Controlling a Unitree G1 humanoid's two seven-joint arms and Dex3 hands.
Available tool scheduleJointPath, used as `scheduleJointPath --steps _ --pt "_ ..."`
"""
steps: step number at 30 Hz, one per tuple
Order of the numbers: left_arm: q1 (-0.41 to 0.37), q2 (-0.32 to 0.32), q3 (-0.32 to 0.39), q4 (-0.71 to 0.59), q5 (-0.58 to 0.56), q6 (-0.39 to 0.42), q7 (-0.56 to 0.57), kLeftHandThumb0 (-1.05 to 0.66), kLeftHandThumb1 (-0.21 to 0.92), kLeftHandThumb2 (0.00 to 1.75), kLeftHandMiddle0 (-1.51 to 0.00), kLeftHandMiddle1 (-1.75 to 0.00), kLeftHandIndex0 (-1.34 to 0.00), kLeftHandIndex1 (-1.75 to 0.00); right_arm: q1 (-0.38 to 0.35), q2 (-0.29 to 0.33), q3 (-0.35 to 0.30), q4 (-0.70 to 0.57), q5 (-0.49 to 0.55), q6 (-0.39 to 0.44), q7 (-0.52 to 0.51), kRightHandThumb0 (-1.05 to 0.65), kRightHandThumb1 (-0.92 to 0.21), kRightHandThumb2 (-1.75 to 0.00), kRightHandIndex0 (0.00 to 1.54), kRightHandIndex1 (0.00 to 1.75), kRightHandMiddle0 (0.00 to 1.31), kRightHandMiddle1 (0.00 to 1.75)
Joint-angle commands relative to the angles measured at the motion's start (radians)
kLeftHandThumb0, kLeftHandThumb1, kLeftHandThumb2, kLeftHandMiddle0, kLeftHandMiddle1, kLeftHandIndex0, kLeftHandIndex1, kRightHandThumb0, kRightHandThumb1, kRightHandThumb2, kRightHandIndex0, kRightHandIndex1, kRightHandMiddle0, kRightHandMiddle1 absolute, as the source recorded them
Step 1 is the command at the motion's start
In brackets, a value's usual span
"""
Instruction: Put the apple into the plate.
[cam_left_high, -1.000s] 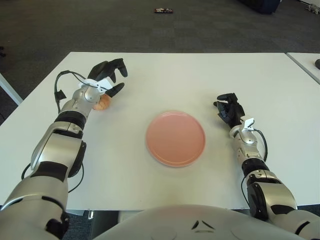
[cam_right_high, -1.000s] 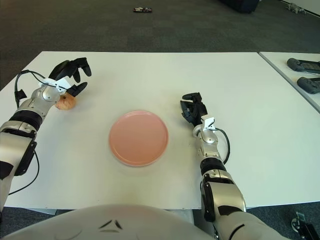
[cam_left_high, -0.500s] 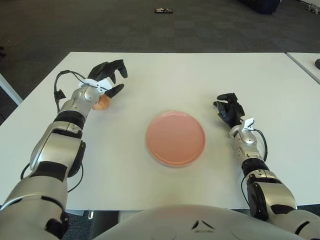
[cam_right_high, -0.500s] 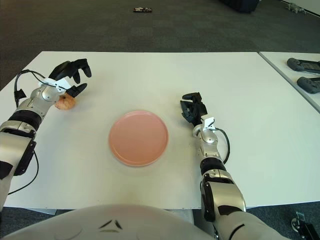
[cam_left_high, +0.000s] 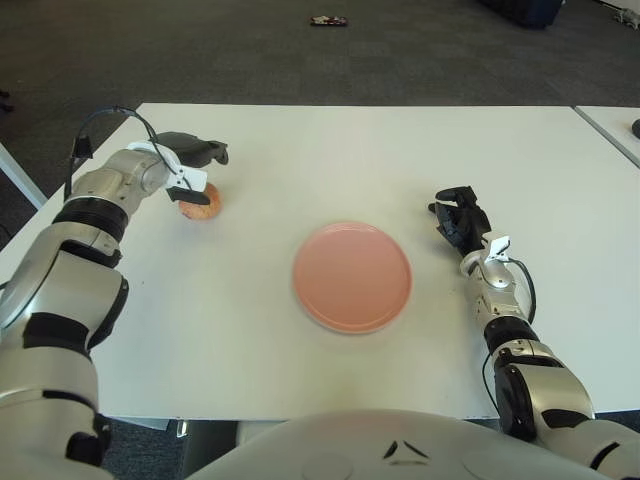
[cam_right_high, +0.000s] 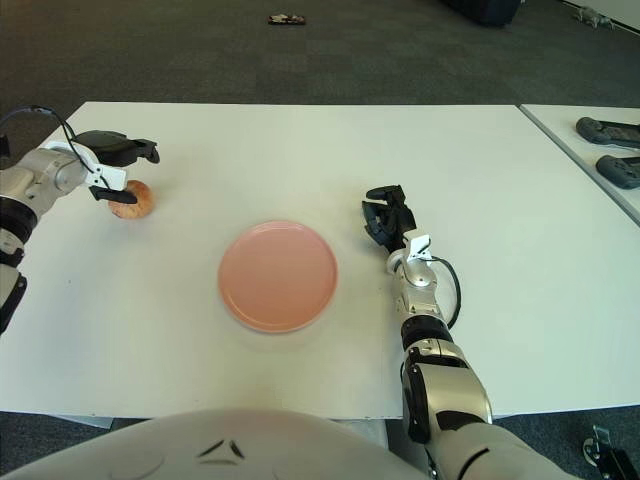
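The apple (cam_left_high: 200, 202) is seen on the white counter (cam_left_high: 330, 150) toward its left edge, well apart from the pink plate (cam_left_high: 352, 276), which lies near the middle of the counter, closer to the near edge. The plate holds nothing. Part of the apple's upper left side is covered by the left robot hand (cam_left_high: 190, 165), so only its lower and right portions can be made out, with a pale patch on the skin.

The left robot hand is shown just above and behind the apple, its dark fingers (cam_left_high: 205, 152) stretched out flat toward the right and not wrapped around the fruit; a lower finger (cam_left_high: 194, 182) is seen at the apple's top. Whether that finger actually touches the apple cannot be told from either view. The hand is spread and nothing is gripped by it. A black cable loops above its wrist, and in the right eye view the forearm is cut off by the left border.

The right robot hand (cam_right_high: 388, 218) shows to the right of the plate, over the counter, its dark fingers bunched together and curled, with nothing held. Whether it rests on the surface cannot be judged.

At the far right, a second white tabletop is cropped by the frame, and two dark devices (cam_right_high: 608, 130) on it are only partly visible in the right eye view. A small dark object (cam_left_high: 327, 21) lies on the grey floor beyond the counter's far edge, too small to be identified.
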Motion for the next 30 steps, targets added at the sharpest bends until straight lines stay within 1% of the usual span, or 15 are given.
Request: scheduleJointPath --steps 1,6,9,12,18,26,30 --pt "-0.032 0.000 -0.028 -0.027 0.038 0.024 -0.027 -1.04 0.73 0.26 0.00 -0.01 0.00 -0.01 0.046 0.004 0.001 0.052 -0.007 0.055 -0.003 -0.35 -0.92 -0.47 0.34 1.23 0.25 1.69" --pt "-0.034 0.018 -0.058 -0.042 0.088 0.054 -0.026 -1.05 0.78 0.20 0.00 0.00 0.00 0.00 0.047 0.005 0.001 0.051 -0.007 0.054 -0.003 -0.35 -0.92 -0.47 0.34 1.23 0.25 1.69" --pt "-0.033 0.035 -0.081 -0.045 0.124 0.060 -0.025 -1.05 0.79 0.18 0.00 0.00 0.00 0.00 0.050 0.006 0.002 0.049 -0.008 0.053 -0.004 -0.35 -0.92 -0.47 0.34 1.23 0.25 1.69" --pt "-0.033 0.043 -0.089 -0.046 0.141 0.063 -0.025 -1.05 0.78 0.17 0.00 0.00 0.00 0.00 0.050 0.006 0.002 0.049 -0.008 0.053 -0.004 -0.35 -0.92 -0.47 0.34 1.23 0.25 1.69" --pt "-0.024 0.066 -0.082 -0.051 0.145 0.052 -0.025 -1.05 0.80 0.17 0.00 0.00 0.00 0.00 0.050 0.006 0.002 0.049 -0.008 0.053 -0.004 -0.35 -0.92 -0.47 0.34 1.23 0.25 1.69" --pt "-0.011 0.107 -0.061 -0.111 0.121 0.032 -0.072 -1.05 0.83 0.17 0.00 0.00 0.00 0.00 0.048 0.005 0.002 0.051 -0.007 0.053 -0.003 -0.35 -0.92 -0.47 0.34 1.23 0.25 1.69" --pt "-0.005 0.111 -0.060 -0.128 0.118 0.032 -0.089 -1.05 0.82 0.16 0.00 0.00 0.00 0.00 0.048 0.005 0.001 0.051 -0.007 0.053 -0.003 -0.35 -0.92 -0.47 0.34 1.23 0.25 1.69"
